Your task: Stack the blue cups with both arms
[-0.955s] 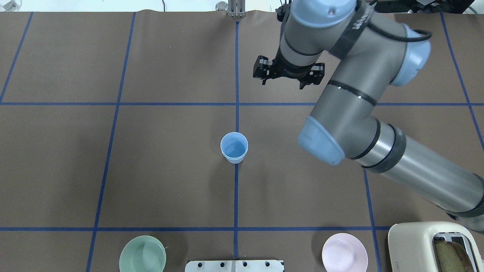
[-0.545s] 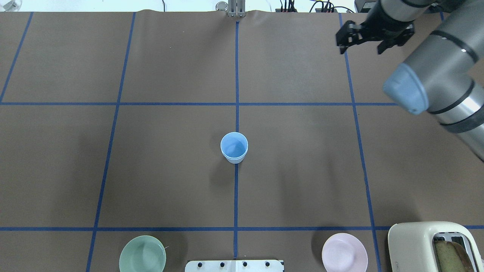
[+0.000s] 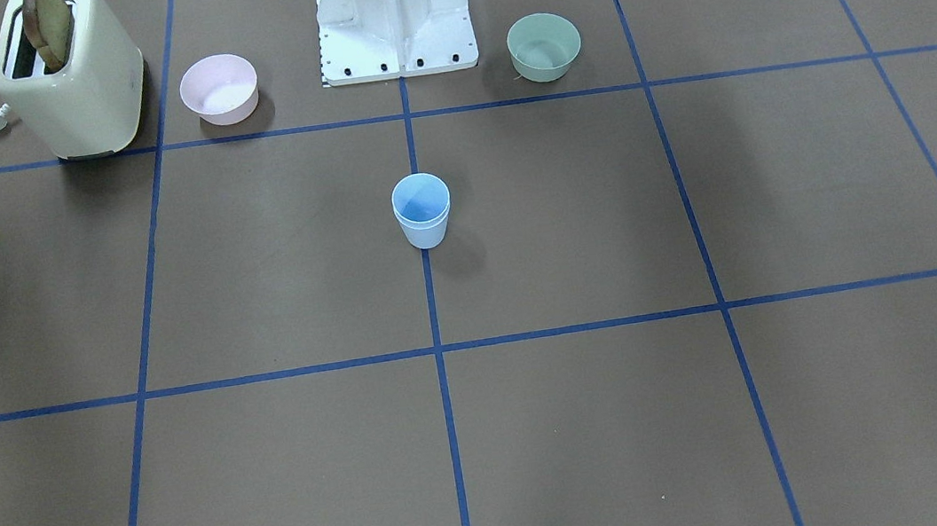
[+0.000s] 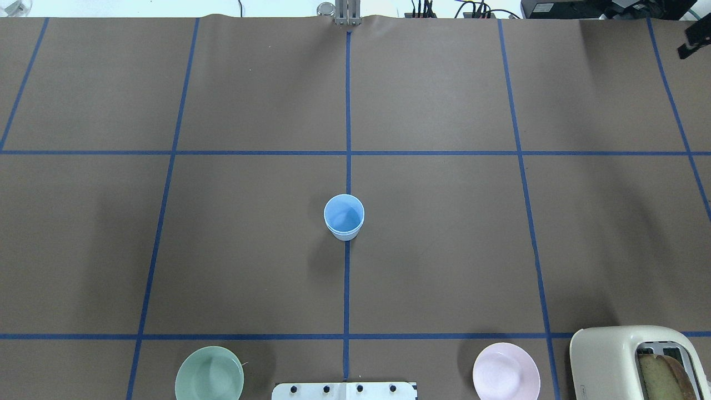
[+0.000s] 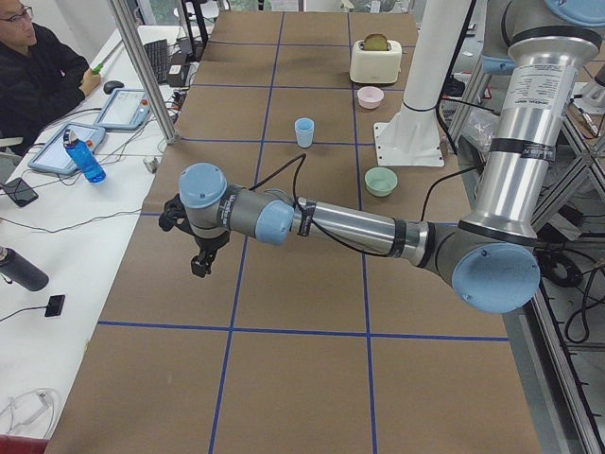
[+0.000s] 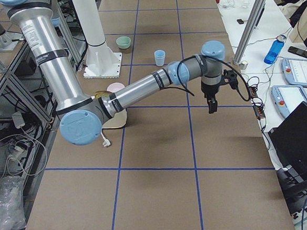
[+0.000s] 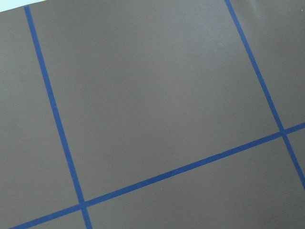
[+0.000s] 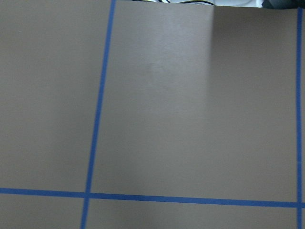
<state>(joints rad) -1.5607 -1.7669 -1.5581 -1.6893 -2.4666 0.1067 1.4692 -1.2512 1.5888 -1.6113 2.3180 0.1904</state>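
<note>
Two pale blue cups point(image 4: 344, 218) stand nested one inside the other, upright on the centre tape line; they also show in the front-facing view point(image 3: 422, 212). No gripper is near them. My left gripper point(image 5: 199, 265) shows only in the exterior left view, well above the table far to the robot's left; I cannot tell if it is open or shut. My right gripper point(image 6: 212, 107) hangs over the table's far right part. Only a black sliver of it point(image 4: 694, 41) shows at the overhead view's right edge, but it is open. Both wrist views show only bare mat and tape lines.
A cream toaster point(image 4: 616, 355) with a bread slice, a pink bowl point(image 4: 506, 371) and a pale green bowl point(image 4: 209, 373) stand along the robot's edge, either side of the white pedestal base point(image 3: 393, 13). An operator point(image 5: 38, 71) sits by the side table.
The right arm has swung from above the far middle of the table out to the right, almost leaving the overhead view. The nested cups have not moved.
</note>
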